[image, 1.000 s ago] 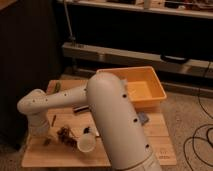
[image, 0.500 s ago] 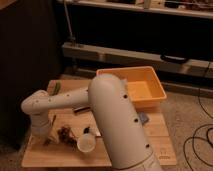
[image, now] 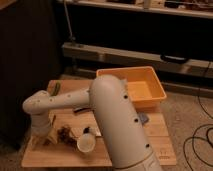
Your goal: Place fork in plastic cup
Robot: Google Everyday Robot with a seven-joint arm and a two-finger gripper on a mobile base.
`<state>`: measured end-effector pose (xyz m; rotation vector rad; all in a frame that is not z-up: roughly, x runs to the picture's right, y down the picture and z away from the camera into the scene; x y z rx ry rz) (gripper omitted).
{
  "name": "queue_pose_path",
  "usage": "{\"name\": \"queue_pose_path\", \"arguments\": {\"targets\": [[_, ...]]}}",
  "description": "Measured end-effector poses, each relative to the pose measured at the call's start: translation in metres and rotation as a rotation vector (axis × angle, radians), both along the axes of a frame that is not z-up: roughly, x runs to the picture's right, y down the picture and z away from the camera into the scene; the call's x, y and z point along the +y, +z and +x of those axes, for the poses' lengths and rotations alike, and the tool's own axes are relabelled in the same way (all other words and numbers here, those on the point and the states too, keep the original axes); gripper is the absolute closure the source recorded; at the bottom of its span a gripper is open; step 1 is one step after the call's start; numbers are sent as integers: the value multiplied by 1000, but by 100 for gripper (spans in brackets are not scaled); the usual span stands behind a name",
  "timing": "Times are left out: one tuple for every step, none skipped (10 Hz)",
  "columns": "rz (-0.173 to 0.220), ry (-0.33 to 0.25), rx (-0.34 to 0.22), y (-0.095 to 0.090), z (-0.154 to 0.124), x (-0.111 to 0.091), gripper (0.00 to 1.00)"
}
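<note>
**Figure. Approach to the fork, single camera view.** The claw (image: 46, 136) hangs at the end of the white arm (image: 107, 115), low over the front-left corner of the wooden table (image: 157, 131). Its fingers show below the wrist: it is still spread and not yet pinching anything, though it cannot be told whether it is closing. Just to its right lies a dark cluster (image: 64, 133) of small items. The fork cannot be singled out with certainty. It is judged to lie at the claw or at the near edge of this cluster, not in the cup.

The plastic cup (image: 86, 143) rests near the table's front edge, just right of the cluster. It appears to be tipped, with its pale mouth turned toward the camera. The orange bin (image: 150, 75) occupies the far-right part of the table, well apart from the work, and a green object (image: 56, 89) lies at the far-left edge.

*Step in hand:* securing the fork. *Good practice, as judged here:*
- Close across the slim handle rather than along it.
- Seat the grip near mid-length so the fork does not swing.
- Lift straight up, clear of the neighbouring clutter.
- Keep the carry to the cup short and low.
- Because the cup seems to lie on its side, enter tines-first along its axis. A light cup may roll or slide if it is pushed at the rim.
</note>
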<state>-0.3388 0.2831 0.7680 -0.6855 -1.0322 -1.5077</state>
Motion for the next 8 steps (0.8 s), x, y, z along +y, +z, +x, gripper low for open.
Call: {"name": "queue_pose_path", "arguments": {"targets": [[-6,-3,-5,0,-1,0,51],[-15,-6,-6,0,-3,0,59],[-20,-8,-5,-1,-2,2,66],[-13,-10,-6,1,-2,1,70],[-14,-11,-7,1,-3,2,70],[-19,-10,-6,1,-4,2,70],[-32,-17,2,2,-4,2,70],[-42,-28,8,3,-5,2,73]]}}
